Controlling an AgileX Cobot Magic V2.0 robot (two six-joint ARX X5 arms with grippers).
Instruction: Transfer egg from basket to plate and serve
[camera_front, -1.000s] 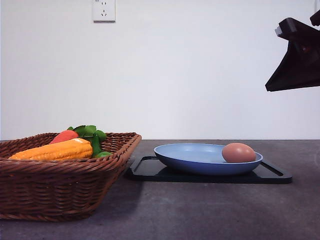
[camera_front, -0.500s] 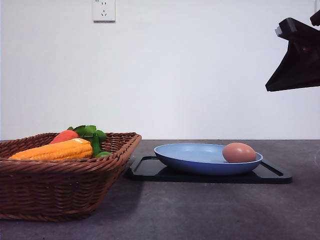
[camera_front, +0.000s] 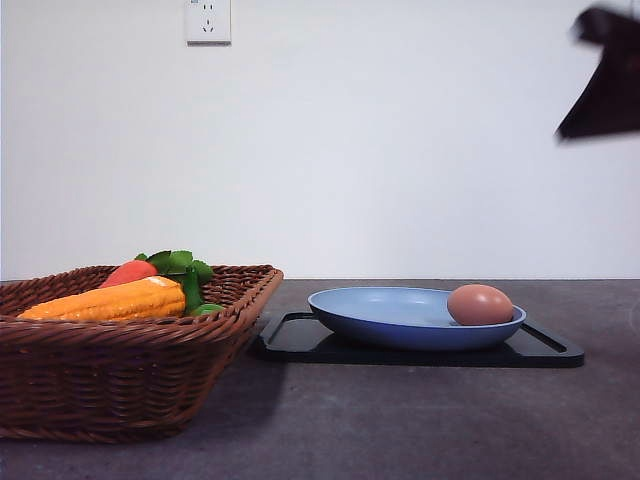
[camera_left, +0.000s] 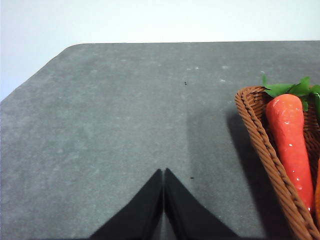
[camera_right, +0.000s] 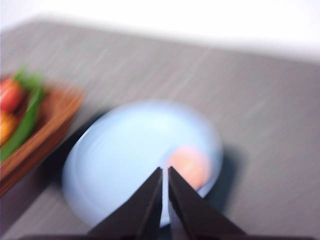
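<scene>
The grey worktop (camera_front: 400, 420) is seen spanning the whole front view, backed by a white wall (camera_front: 380, 150) on which a socket (camera_front: 207, 20) is mounted at about 11 o'clock from the centre of that view.

The basket (camera_front: 120, 385), dark brown wicker with a braided rim, is placed at 8 o'clock in the front view. An orange-yellow corn cob (camera_front: 105, 299) is laid in it, with a reddish carrot (camera_front: 128, 271) and its green leaves (camera_front: 180, 265) just behind. In the left wrist view the carrot is seen lying along the inside of the basket's rim.

A flat black tray (camera_front: 300, 340) is set on the worktop just beside the basket, towards 3 o'clock from it. The light-blue plate (camera_front: 385, 315) is carried on the tray. The egg (camera_front: 480, 304), brown-tan and smooth, is found resting inside the plate, at 3 o'clock from the plate's middle and close to its rim. It is well apart from the basket.

The right gripper (camera_right: 164, 172) is seen in its wrist view, heavily blurred, with its jaws brought together to a thin slit and nothing between them; the plate and egg are seen below it. In the front view it appears as a blurred dark shape at 2 o'clock, high above the worktop.

The left gripper (camera_left: 163, 175) is seen above bare worktop beside the basket, its jaws likewise pressed together on nothing.
</scene>
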